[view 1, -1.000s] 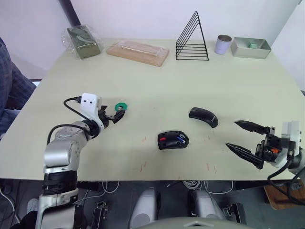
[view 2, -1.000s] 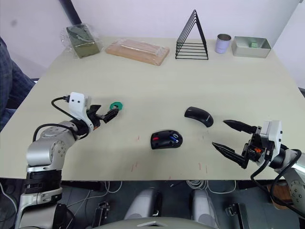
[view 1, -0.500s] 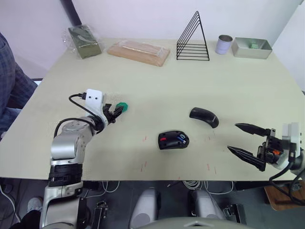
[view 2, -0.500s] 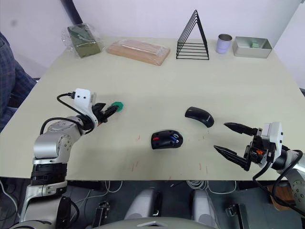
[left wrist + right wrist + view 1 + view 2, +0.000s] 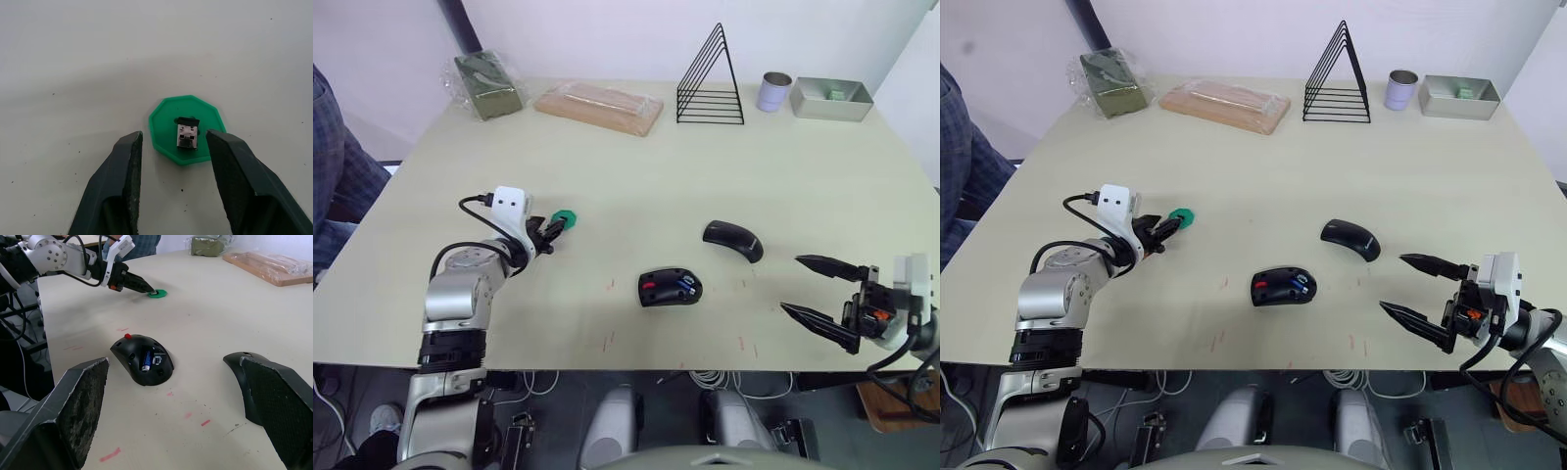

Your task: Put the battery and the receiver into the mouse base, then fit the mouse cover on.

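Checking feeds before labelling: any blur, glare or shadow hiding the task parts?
Left wrist view: receiver sharp on the green disc, left claw fingers softer, faint shadow under them. Right wrist view: mouse base and battery clear, near claw fingers slightly soft. Eye views: even light, no glare on the mouse cover.

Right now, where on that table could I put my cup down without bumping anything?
The wide bare stretch of table between the wire rack and the mouse cover is free. Avoid the front: left pincer by the green disc, mouse base, right pincer.
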You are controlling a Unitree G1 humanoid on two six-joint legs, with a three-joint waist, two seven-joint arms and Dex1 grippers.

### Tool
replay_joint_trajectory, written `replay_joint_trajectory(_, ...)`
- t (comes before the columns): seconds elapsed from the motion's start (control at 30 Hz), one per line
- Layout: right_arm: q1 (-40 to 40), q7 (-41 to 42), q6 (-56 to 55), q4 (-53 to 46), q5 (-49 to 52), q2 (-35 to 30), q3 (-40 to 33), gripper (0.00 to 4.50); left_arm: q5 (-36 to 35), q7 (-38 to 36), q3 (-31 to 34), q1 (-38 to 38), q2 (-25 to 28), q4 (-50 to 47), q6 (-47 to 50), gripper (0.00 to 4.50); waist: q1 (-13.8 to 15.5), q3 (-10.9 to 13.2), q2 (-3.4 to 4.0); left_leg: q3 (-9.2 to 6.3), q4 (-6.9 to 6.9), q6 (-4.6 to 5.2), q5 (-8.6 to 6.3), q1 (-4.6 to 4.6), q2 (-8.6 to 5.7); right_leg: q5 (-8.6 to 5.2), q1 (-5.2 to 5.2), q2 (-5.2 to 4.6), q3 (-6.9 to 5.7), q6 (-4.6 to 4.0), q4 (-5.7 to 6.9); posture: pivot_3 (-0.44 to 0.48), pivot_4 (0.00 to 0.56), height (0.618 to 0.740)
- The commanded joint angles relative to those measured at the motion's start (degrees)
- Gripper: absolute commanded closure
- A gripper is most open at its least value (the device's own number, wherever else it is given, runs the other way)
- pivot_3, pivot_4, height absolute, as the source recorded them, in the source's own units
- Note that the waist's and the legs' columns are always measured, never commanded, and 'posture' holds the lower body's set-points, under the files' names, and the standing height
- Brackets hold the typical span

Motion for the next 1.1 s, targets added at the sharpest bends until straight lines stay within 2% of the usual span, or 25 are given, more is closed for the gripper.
replay_joint_trajectory(0.03,0.05,0.18,-0.39,-0.71,0.96,-0.30,-1.30,0.00,0.56,-0.55,-0.29,-1.01,0.28,-0.82,-1.56,2.18,0.00,0.00,0.00,0.00,0.00,0.00,0.00,0.00,0.00,0.00,0.00,0.00,0.00,0.00,0.00,0.000,0.150,0.740)
replay_joint_trajectory(0.2,0.22,0.29,-0.53,-0.89,1.06,-0.19,-1.20,0.00,1.23,-0.79,-1.11,-1.77,0.06,0.39,-2.25,2.18,0.03,0.00,0.00,0.00,0.00,0.00,0.00,0.00,-0.01,0.00,0.00,0.00,0.00,0.00,0.00,0.000,0.150,0.740)
replay_joint_trajectory(0.3,0.31,0.31,-0.61,-1.06,1.12,-0.12,-1.19,0.00,1.65,-0.99,-1.45,-2.33,0.09,1.38,-2.78,2.99,-0.02,0.00,0.00,0.01,0.00,0.00,0.00,0.00,-0.01,0.00,0.00,0.00,0.00,0.00,0.00,0.000,0.150,0.740)
replay_joint_trajectory(1.1,1.55,-0.03,-0.97,-1.99,1.36,0.50,-1.20,0.00,4.82,-1.90,-4.73,-5.78,-0.23,4.82,-2.25,2.99,-0.03,0.00,0.00,0.00,0.01,0.00,0.01,0.00,-0.02,0.00,0.00,0.01,-0.01,0.01,0.03,0.000,0.150,0.740)
